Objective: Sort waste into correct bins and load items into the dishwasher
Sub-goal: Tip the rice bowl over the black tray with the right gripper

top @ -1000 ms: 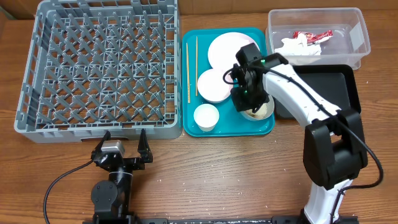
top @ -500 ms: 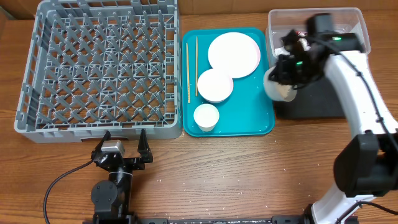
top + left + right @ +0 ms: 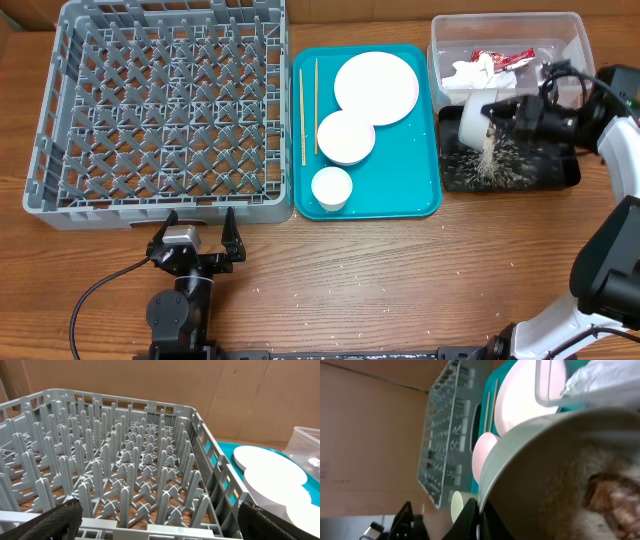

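My right gripper (image 3: pixel 510 112) is shut on the rim of a white bowl (image 3: pixel 473 118) and holds it tipped on its side over the black tray (image 3: pixel 560 170). White rice (image 3: pixel 487 155) streams from the bowl onto that tray. In the right wrist view the bowl (image 3: pixel 555 460) fills the lower right of the frame, with rice and a brown lump (image 3: pixel 615 500) inside, and my gripper (image 3: pixel 479 512) pinches its rim. The clear tub (image 3: pixel 575 45) holds the red wrapper (image 3: pixel 505 58) and the napkin (image 3: pixel 475 72). My left gripper (image 3: pixel 196 235) is open and empty in front of the grey rack (image 3: pixel 160 110).
The teal tray (image 3: pixel 400 195) holds the white plate (image 3: pixel 376 87), a second white bowl (image 3: pixel 346 137), the small cup (image 3: pixel 331 188) and the chopsticks (image 3: pixel 302 115). The rack (image 3: pixel 125 470) fills the left wrist view, with the plate (image 3: pixel 270 462) at its right. A few rice grains lie on the table's front.
My right gripper lifted the bowl off the teal tray, carried it right over the black tray and tipped it. Rice now pours out. The left arm has not moved.
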{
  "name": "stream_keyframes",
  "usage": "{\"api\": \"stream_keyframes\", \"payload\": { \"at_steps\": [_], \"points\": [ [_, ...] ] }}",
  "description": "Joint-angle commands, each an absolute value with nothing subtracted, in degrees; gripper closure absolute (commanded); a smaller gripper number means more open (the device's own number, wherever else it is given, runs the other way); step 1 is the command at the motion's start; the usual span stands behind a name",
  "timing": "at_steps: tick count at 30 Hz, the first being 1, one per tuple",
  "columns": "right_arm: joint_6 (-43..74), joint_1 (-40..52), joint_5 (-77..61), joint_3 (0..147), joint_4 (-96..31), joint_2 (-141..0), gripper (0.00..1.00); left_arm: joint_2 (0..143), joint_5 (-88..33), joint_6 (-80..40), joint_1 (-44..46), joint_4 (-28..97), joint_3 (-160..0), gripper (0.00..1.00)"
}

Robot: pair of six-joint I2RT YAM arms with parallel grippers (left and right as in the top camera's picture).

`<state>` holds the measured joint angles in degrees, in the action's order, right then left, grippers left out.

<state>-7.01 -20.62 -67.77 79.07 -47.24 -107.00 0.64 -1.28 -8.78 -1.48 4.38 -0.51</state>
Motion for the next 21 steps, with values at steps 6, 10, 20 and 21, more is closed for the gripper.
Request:
{"api": "stream_keyframes", "payload": {
  "at_steps": [6,10,20,21],
  "points": [
    [-6.2,-21.8,-79.4,72.3,-36.6,-107.0,0.96,0.3,-1.1,-7.7,-1.2,4.4,-0.3,0.0],
    [-3.0,-23.1,-80.9,72.3,-33.8,-107.7,0.96,0.3,-1.1,-7.7,-1.2,4.4,-0.3,0.0],
    [27.9,-27.4,-81.1,72.3,-21.5,-107.7,0.96,0.3,-1.0,-7.7,-1.2,4.4,-0.3,0.0],
    [30.1,-27.4,-81.1,72.3,-21.0,-107.7,0.96,0.3,-1.1,-7.7,-1.2,4.4,-0.3,0.0]
  ]
}}
